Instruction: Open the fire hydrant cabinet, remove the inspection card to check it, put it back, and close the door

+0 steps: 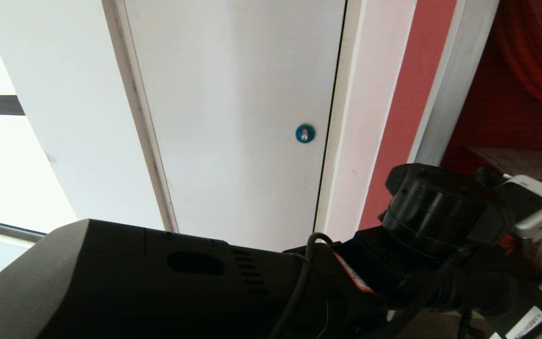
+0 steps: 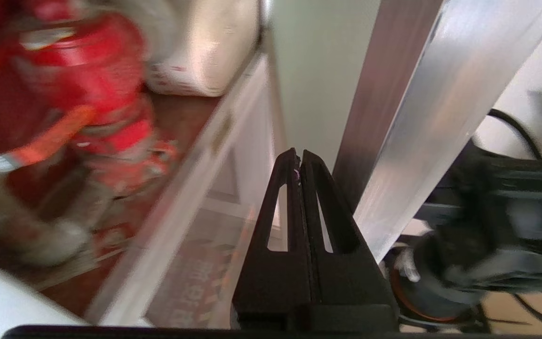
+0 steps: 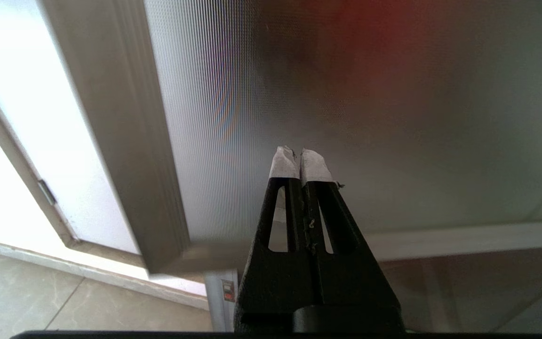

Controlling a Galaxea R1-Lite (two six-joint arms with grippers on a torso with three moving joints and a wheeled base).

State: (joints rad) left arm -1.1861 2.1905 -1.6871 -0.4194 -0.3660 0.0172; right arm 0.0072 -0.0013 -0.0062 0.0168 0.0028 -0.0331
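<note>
Left of centre stands the white door with blue lock (image 1: 305, 133), right of it the fire hydrant cabinet (image 1: 511, 108) shows open red interior; left gripper (image 2: 299, 157) closed, empty, beside its frame; card retrieval judged pending; right gripper (image 3: 300, 160) closed, empty.

L gripper (image 2: 299, 157) in gap; silver frame (image 2: 440, 117) close beside, prob. clear.

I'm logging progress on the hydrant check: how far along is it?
The fire hydrant cabinet stands open, its red interior exposed. The left gripper is shut and empty beside the cabinet's frame; a printed card shows inside the cabinet. Checking the card, returning it and closing up may remain.
</note>
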